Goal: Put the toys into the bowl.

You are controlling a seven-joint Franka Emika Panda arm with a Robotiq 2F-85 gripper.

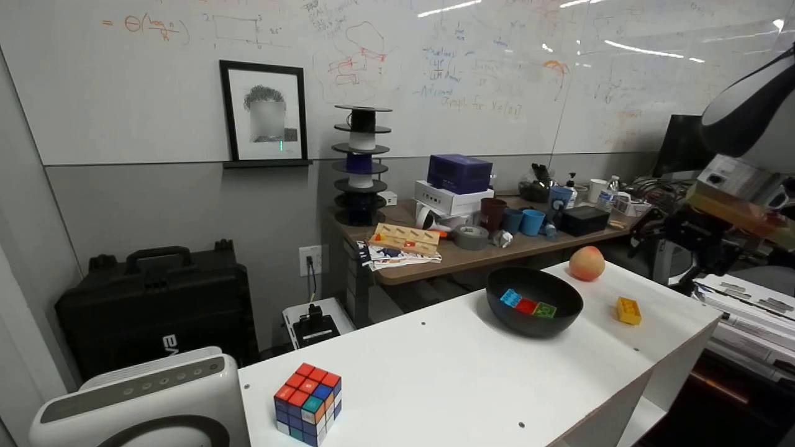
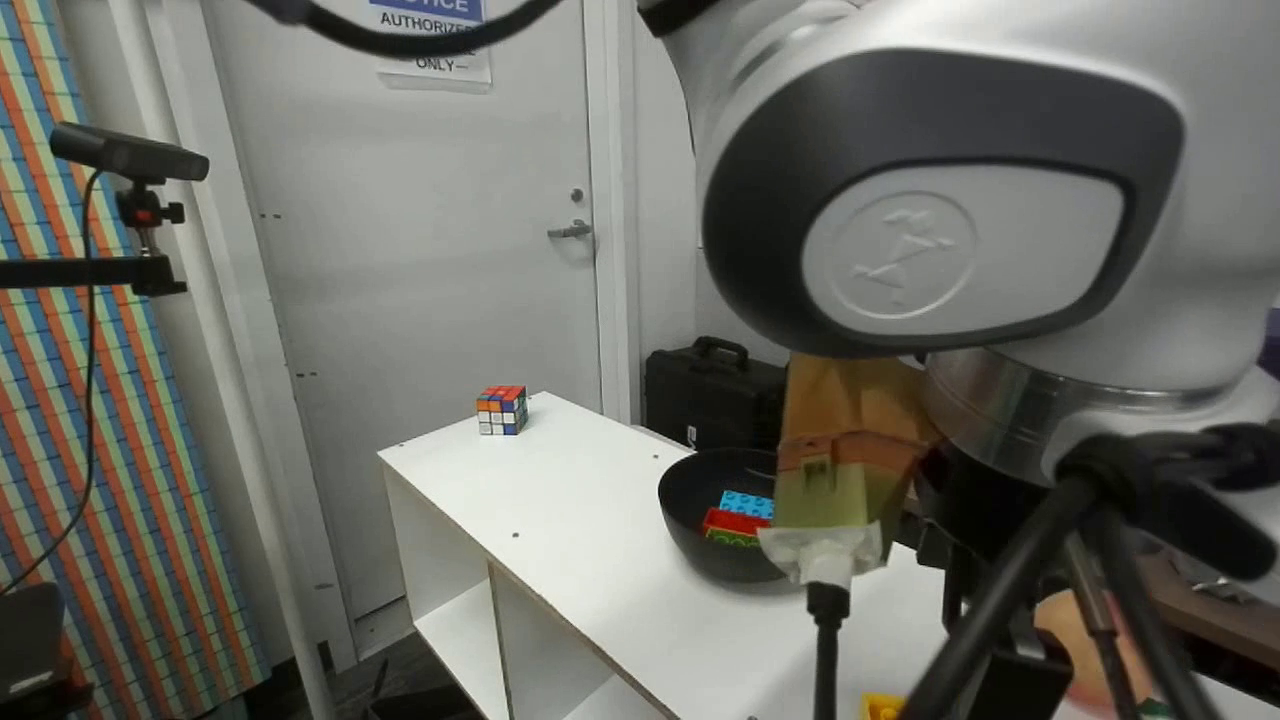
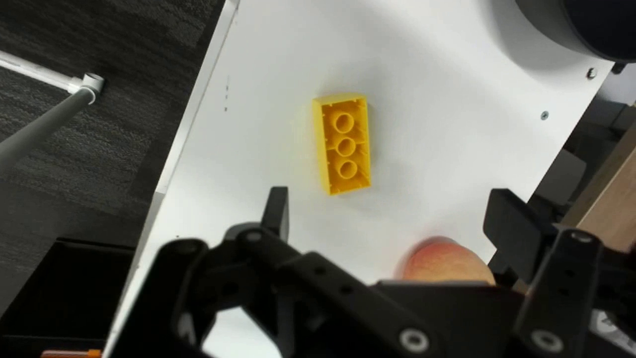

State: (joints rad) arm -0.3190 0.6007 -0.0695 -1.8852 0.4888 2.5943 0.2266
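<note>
Brick lies between tabletop edges, room around.

My wrist view shows a smooth finish on the hollow yellow rectangular plastic brick and a matt one on my black two-fingered pincer, with shiny metal screws. The white counter looks smooth to me, the round black bowl smooth and nearly matt, the round orange-red peach dull-skinned. I make out smooth plastic on the multicoloured puzzle cube, a wood-look top on the brown desk and rough dark carpet.
</note>
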